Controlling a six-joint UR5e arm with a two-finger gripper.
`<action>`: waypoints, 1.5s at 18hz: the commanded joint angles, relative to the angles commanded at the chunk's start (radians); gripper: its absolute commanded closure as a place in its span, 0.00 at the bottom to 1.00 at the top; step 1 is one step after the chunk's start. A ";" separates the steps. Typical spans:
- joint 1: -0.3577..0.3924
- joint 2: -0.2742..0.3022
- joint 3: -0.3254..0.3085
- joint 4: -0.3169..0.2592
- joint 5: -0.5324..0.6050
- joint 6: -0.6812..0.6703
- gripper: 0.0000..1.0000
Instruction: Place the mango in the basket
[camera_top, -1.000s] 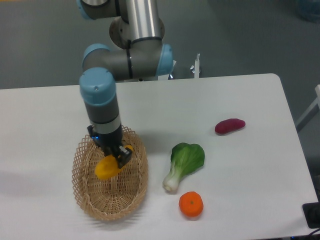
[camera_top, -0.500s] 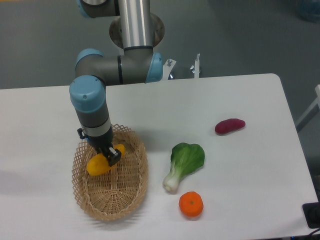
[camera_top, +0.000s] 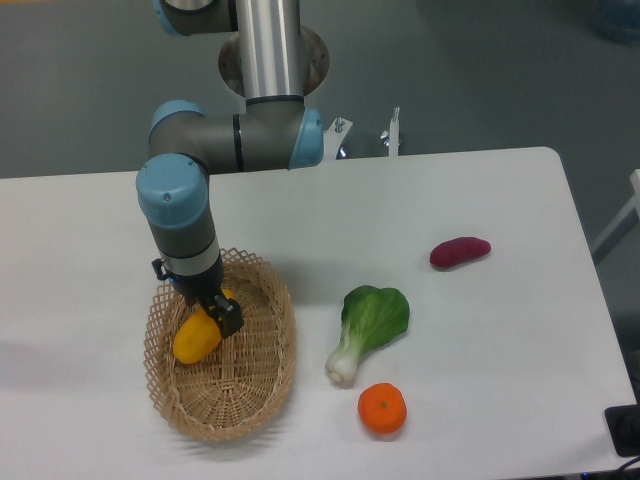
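The mango (camera_top: 196, 338) is a yellow-orange elongated fruit, inside the upper left part of the oval tan wicker basket (camera_top: 262, 388). My gripper (camera_top: 216, 315) reaches down into the basket and its dark fingers are opening at the mango's upper right end. The mango sits low in the basket, near or on its woven bottom. Whether it rests on the bottom I cannot tell.
A green bok choy (camera_top: 368, 327) lies to the right of the basket. A small round orange (camera_top: 382, 409) sits near the front edge. A dark red-purple oblong item (camera_top: 459, 251) lies at the right. The arm's base stands behind the table.
The gripper has moved left and down with the mango, from the basket's middle to its upper left part, lower inside it.
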 joint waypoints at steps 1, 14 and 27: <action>0.002 0.003 0.011 0.003 0.000 -0.002 0.00; 0.261 0.103 0.155 -0.067 0.000 0.032 0.00; 0.626 0.169 0.287 -0.458 -0.008 0.776 0.00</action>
